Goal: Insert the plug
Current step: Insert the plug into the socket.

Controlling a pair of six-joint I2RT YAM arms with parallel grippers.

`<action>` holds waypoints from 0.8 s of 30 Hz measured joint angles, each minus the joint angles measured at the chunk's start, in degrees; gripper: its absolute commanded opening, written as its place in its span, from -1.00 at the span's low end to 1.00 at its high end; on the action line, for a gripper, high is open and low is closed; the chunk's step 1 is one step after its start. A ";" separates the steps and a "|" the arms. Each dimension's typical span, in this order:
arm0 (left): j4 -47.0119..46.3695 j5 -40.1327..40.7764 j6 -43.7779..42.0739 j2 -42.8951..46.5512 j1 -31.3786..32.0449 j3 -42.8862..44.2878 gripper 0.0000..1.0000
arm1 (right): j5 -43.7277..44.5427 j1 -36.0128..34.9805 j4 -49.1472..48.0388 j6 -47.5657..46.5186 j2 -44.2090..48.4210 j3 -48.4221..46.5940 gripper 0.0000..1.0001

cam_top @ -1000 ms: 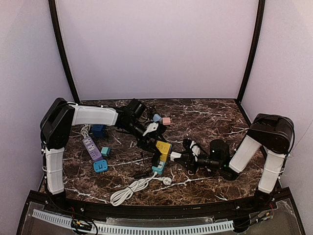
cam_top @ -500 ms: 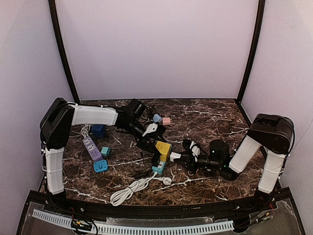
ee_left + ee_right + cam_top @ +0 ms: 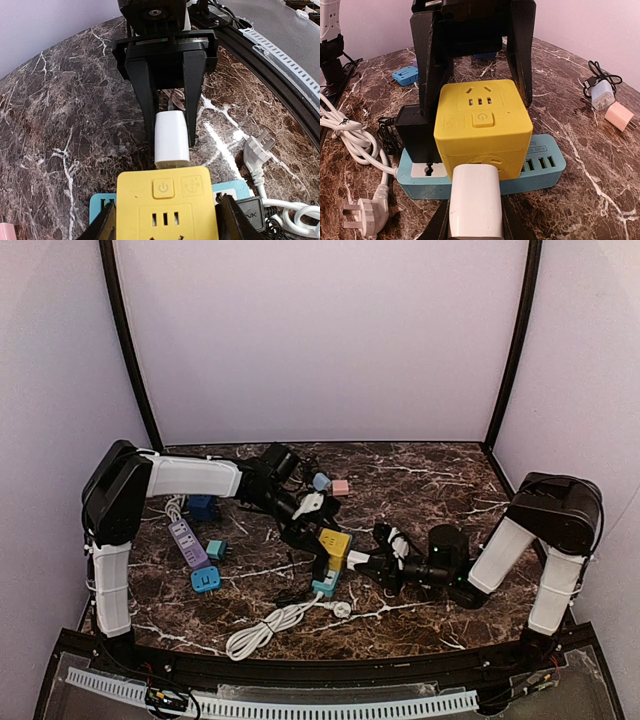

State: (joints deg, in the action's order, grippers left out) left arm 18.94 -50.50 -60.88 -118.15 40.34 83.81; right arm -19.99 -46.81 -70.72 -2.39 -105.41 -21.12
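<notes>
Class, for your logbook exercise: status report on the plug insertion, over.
Left gripper clamps yellow cube socket. Right gripper holds white plug at its side face. Nothing between.

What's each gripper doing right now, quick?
Left gripper: closed on the yellow cube socket.
Right gripper: closed on the white charger plug, which is touching the socket's side.

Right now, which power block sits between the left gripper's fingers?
The yellow cube. The light-blue strip lies under it, and the purple strip lies apart, untouched.
</notes>
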 measured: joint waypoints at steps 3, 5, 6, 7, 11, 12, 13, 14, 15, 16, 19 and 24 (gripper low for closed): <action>0.17 0.22 0.07 0.24 -0.20 -0.24 -0.99 | -0.50 0.09 -1.09 -0.22 -1.64 -1.07 -1.00; 0.02 -0.17 1.25 0.68 -0.87 -0.59 -0.99 | -0.85 0.17 -2.08 -0.50 -3.43 -2.43 -1.00; -0.13 -0.46 2.36 0.76 -1.14 -0.68 -0.99 | -1.03 0.26 -2.78 -0.68 -4.46 -3.10 -1.00; -0.37 -0.79 3.50 0.76 -1.40 -0.72 -0.99 | -1.11 0.33 -3.34 -0.90 -5.22 -3.54 -1.00; -3.93 -2.67 5.31 1.20 -1.90 -3.15 -0.99 | -1.75 0.52 -4.98 -1.95 -6.47 -3.78 -1.00; -5.25 -3.28 5.49 1.44 -2.01 -4.09 -0.99 | -2.23 0.68 -5.01 -2.19 -6.49 -3.87 -1.00; -6.99 -3.89 5.84 1.73 -2.12 -5.20 -0.99 | -2.60 0.74 -4.98 -2.43 -6.51 -3.91 -1.00; -8.59 -4.52 6.21 1.97 -2.23 -6.21 -0.99 | -2.99 0.81 -4.96 -2.73 -6.51 -3.93 -1.00; -11.02 -5.53 7.13 2.16 -2.34 -7.61 -0.99 | -3.48 0.85 -4.94 -2.95 -6.51 -3.96 -1.00; -12.92 -6.29 8.04 2.23 -2.49 -8.48 -0.99 | -4.00 1.03 -4.92 -3.17 -6.51 -3.96 -1.00; -18.32 -8.76 10.80 1.97 -2.89 -10.56 -0.99 | -5.11 1.46 -4.79 -3.34 -6.51 -3.98 -1.00; -21.55 -10.91 13.27 1.22 -3.28 -11.15 -0.80 | -5.81 1.88 -4.39 -3.69 -6.40 -4.09 -1.00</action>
State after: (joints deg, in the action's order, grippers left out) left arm -2.61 -61.41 -47.62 -116.92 37.06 72.66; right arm -25.80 -44.93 -75.11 -6.09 -111.81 -25.21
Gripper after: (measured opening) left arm 0.508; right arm 0.262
